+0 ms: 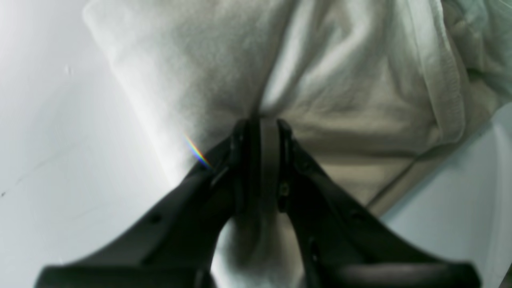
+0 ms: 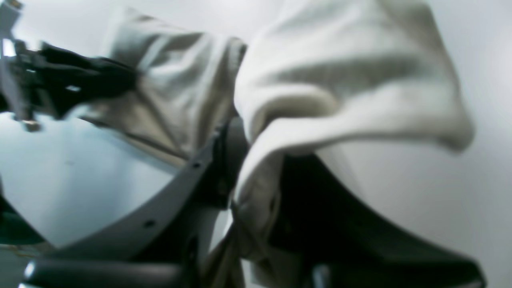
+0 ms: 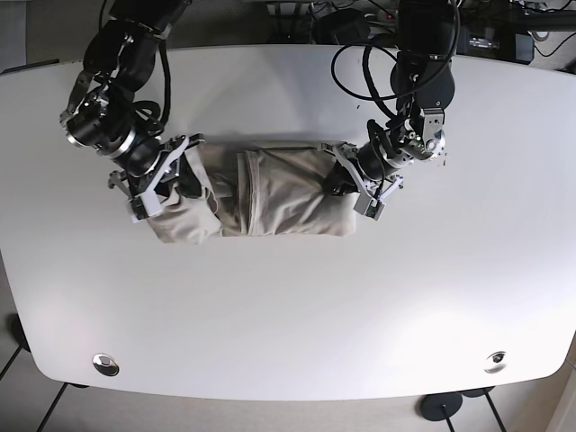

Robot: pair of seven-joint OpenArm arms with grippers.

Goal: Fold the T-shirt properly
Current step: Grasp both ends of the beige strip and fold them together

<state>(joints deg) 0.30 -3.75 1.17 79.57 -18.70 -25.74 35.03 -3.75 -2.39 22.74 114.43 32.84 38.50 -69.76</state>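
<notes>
A cream T-shirt (image 3: 261, 193) lies bunched in a wide band across the middle of the white table (image 3: 288, 306). My left gripper (image 3: 340, 180), on the right in the base view, is shut on a pinch of the shirt's right end; in the left wrist view the gripper (image 1: 262, 124) clamps a fold of the shirt (image 1: 340, 80). My right gripper (image 3: 184, 175), on the left in the base view, is shut on the shirt's left end; in the right wrist view the gripper (image 2: 240, 160) has cloth (image 2: 344, 80) draped over its jaws.
Cables and dark equipment (image 3: 360, 18) sit beyond the table's far edge. Two round metal fittings (image 3: 105, 364) (image 3: 494, 361) are set into the table near its front corners. The other arm (image 2: 60, 84) shows at the left of the right wrist view.
</notes>
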